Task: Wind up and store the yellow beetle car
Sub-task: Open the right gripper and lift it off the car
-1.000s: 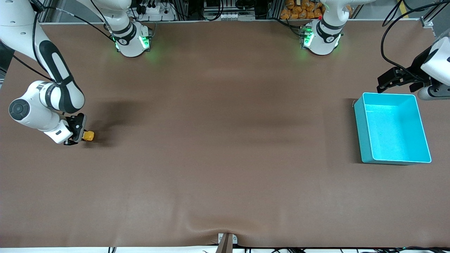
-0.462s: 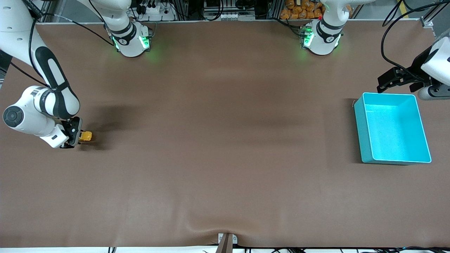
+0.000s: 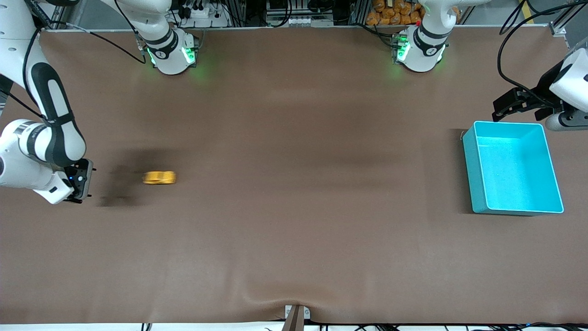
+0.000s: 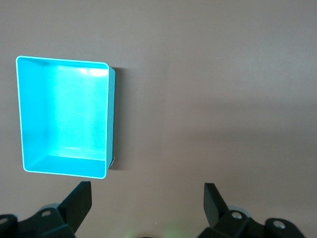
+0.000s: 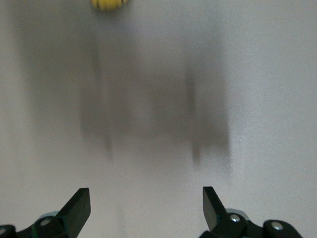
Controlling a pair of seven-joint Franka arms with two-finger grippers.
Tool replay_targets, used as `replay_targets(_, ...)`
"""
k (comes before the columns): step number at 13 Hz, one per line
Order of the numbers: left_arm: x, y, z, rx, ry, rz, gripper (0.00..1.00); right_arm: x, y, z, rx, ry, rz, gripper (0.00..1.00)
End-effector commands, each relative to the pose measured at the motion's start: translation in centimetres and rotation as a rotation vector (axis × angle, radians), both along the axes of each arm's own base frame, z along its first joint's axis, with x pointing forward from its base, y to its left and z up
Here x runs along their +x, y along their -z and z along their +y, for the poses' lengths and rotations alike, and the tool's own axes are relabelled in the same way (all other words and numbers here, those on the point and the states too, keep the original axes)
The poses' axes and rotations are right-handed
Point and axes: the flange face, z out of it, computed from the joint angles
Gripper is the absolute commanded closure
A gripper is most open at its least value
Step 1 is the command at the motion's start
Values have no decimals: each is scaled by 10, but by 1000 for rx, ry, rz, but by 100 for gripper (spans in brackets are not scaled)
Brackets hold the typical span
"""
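Observation:
The yellow beetle car (image 3: 159, 177) sits blurred on the brown table, free of any gripper, toward the right arm's end. It also shows at the edge of the right wrist view (image 5: 110, 4). My right gripper (image 3: 82, 186) is open and empty, low over the table, apart from the car at the right arm's end; its jaws (image 5: 145, 208) stand wide. My left gripper (image 3: 514, 106) is open and empty (image 4: 147, 206), over the table beside the turquoise bin (image 3: 512, 167), which is empty and also shows in the left wrist view (image 4: 63, 116).
The brown table mat (image 3: 294, 207) has a ripple at its edge nearest the front camera, by a small bracket (image 3: 296, 316). The arms' bases (image 3: 172, 53) (image 3: 418, 50) stand along the table edge farthest from the front camera.
My right gripper has let go of the car and pulled back toward the right arm's end. The car has rolled away from it toward the bin. The left arm has not moved.

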Motion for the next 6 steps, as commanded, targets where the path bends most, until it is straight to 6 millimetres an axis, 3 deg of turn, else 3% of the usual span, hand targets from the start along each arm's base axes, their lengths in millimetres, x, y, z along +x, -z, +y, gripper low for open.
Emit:
replay_targets(1,-3,-5,-2,9,12,-12,0,1,2,-9,31,18,3,0)
replay_targets(6,-4,-6,-2,9,9,-13,0,-1,0,-15,40,40,-2,0)
